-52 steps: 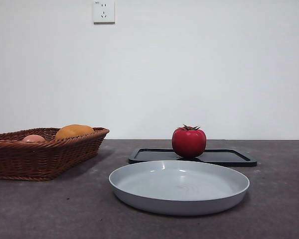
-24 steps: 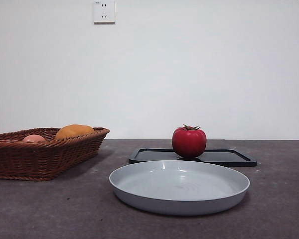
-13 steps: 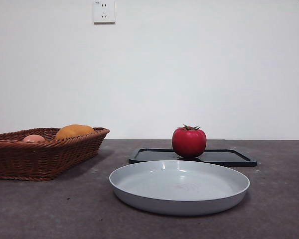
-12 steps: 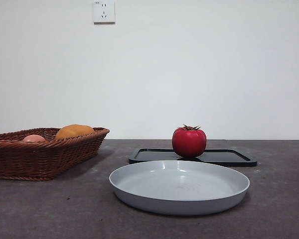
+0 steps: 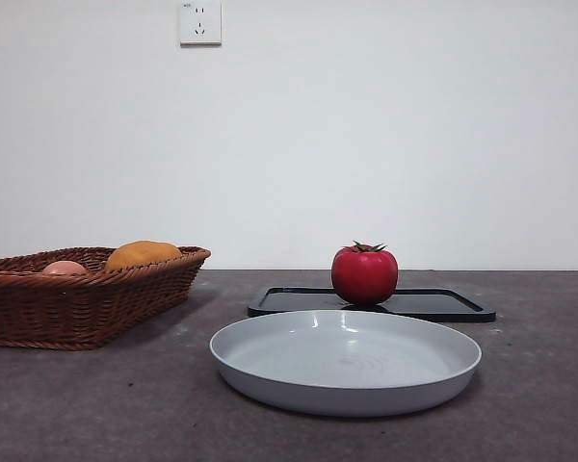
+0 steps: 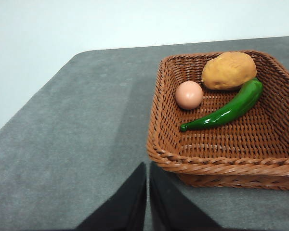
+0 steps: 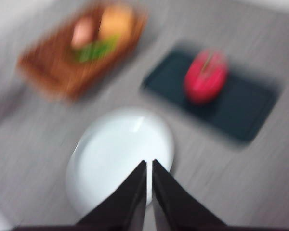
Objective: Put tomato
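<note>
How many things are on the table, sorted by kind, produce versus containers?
Produce: 4 - tomato, potato, green pepper, pale pink fruit
Containers: 3 - wicker basket, grey plate, black tray
Total: 7

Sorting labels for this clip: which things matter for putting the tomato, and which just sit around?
Job: glossy red round tomato on the flat black tray.

Lying about: grey round plate; brown wicker basket with orange-yellow fruit, pale pink fruit, green pepper.
</note>
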You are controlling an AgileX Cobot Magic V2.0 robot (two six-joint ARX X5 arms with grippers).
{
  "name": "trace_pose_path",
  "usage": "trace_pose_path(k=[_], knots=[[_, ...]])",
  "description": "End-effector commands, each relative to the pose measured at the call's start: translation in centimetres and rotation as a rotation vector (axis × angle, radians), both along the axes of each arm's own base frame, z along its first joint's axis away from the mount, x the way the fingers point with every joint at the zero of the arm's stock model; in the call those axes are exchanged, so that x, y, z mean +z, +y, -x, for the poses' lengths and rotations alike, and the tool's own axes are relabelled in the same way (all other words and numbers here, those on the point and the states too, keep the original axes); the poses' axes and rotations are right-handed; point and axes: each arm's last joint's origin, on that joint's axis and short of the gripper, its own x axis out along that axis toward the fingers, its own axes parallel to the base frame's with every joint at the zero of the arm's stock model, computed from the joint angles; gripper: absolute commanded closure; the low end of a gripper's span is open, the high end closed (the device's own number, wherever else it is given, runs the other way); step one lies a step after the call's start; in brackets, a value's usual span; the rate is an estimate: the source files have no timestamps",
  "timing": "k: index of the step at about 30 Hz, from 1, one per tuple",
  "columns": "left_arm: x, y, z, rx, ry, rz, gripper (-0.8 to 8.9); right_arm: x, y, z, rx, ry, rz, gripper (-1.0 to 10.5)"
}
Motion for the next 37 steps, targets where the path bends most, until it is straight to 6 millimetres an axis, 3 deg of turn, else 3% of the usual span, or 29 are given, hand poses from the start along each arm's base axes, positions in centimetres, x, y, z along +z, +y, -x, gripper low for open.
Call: trace_pose_path(k=[1,10,16,23,29,37], knots=[[-0.7,0.0,-0.1,0.007,0.023,0.004,8.04,-0.5,-0.9,0.3,-0.074,-0.146,-0.035,9.4],[-0.7,0.0,-0.1,0.007,0.023,0.004,8.05,-7.6,-3.2,1.3,-0.399,-0.405,-0.038,9.4],[-0.7,0.0,-0.1,0.007,0.023,0.004,8.04,-12.2,-3.7,1.6,-0.569,-0.465,-0.086,9.4],[-0.7,0.0,-0.1,0.007,0.023,0.004,8.05,-16.8,-3.9,1.3,-0.653,-0.428,-0.115,9.4],[-0.7,0.0,-0.1,0.007,0.023,0.004,8.04,-19.2,-4.0,1.1,-0.662,-0.368,-0.115,9.4],[-0.7,0.0,-0.1,0.007,0.023,0.004,8.05,-20.1,-4.0,1.2,-0.668,-0.274,-0.084,9.4]])
